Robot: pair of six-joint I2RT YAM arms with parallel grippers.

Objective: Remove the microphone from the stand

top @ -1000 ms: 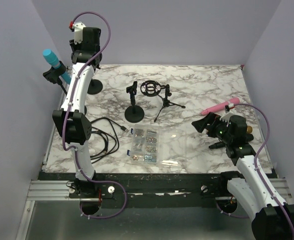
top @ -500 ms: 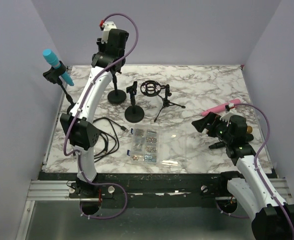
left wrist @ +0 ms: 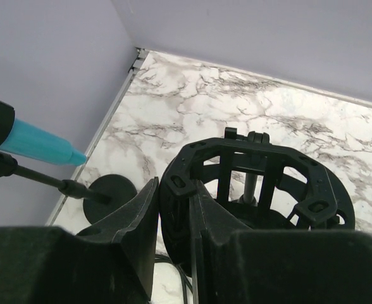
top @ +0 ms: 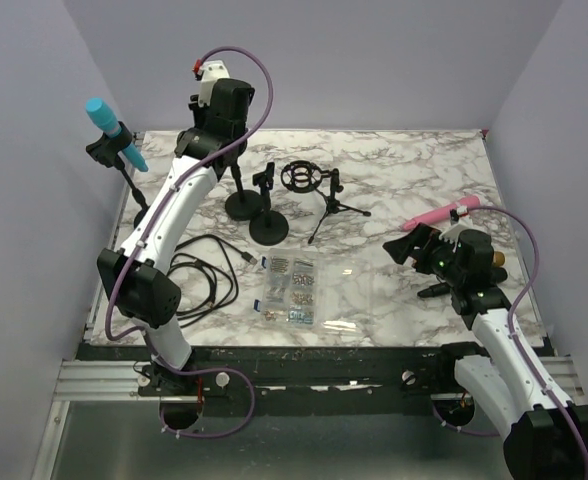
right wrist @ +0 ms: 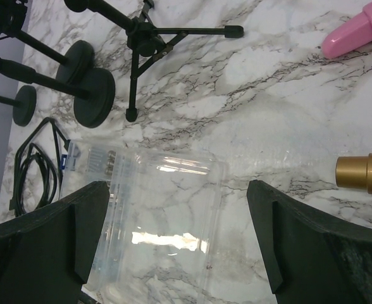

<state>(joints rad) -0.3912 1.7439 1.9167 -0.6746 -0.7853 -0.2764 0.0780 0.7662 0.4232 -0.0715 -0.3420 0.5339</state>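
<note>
A teal microphone [top: 108, 124] sits tilted in the clip of a black stand [top: 127, 180] at the table's far left edge. It also shows in the left wrist view [left wrist: 37, 144], above its round base [left wrist: 112, 190]. My left gripper [top: 226, 148] is to the right of it. In the left wrist view the gripper [left wrist: 174, 190] is shut on the rim of a black shock-mount ring [left wrist: 262, 180] of a second stand with a round base [top: 242, 205]. My right gripper [top: 417, 270] is open and empty at the right, above the table [right wrist: 173, 190].
A third stand [top: 268, 226] and a tripod with a shock mount [top: 301, 177] stand mid-table. A clear parts box [top: 292, 290] and a black cable [top: 199, 275] lie in front. A pink microphone [top: 439, 213] and a gold piece [right wrist: 363, 174] lie at the right.
My left arm has swung right and nearer, carrying the held stand; its base went from the back left to beside the middle stand. The right arm has not moved.
</note>
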